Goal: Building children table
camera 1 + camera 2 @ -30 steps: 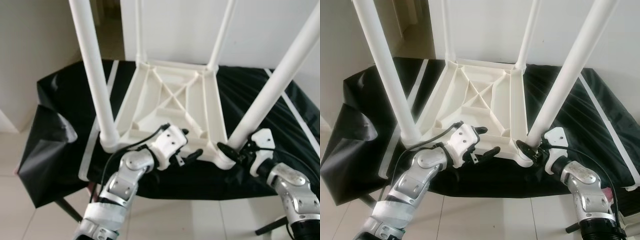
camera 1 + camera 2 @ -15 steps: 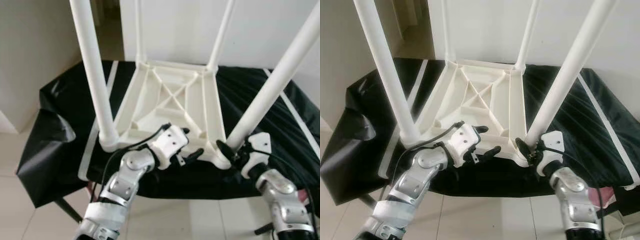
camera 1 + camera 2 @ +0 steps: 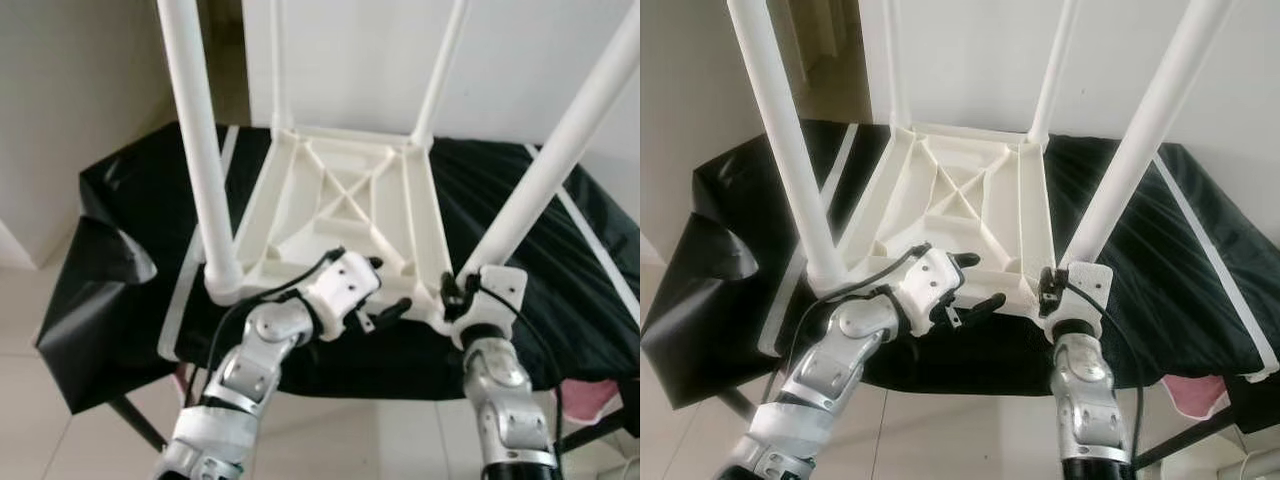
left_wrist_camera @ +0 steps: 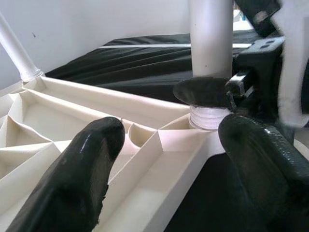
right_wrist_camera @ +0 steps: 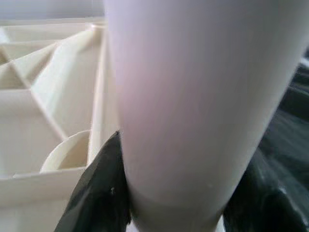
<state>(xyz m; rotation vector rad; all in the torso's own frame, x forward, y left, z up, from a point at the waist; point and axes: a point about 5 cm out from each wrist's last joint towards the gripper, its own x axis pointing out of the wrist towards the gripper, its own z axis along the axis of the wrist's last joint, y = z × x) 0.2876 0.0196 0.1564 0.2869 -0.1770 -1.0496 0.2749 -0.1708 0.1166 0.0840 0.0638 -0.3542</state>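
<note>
white ribbed plastic children's table (image 3: 345, 215) upside down on black glossy sheet (image 3: 120, 250), four round legs up | right gripper (image 3: 1048, 290) clamped round base of near-right smooth white tubular leg (image 5: 203, 96) | left gripper (image 3: 975, 283) fingers apart (over the near edge) | no readable writing

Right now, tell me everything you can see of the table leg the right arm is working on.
The near-right table leg is a smooth, round white tube that looks like plastic. It stands in the corner socket of the upturned white children's table, leaning up and away to the robot's right. The right end effector is shut on its base, a black finger on either side. The left end effector is open beside that corner, over the table's ribbed underside. The table lies on a black cover.
</note>
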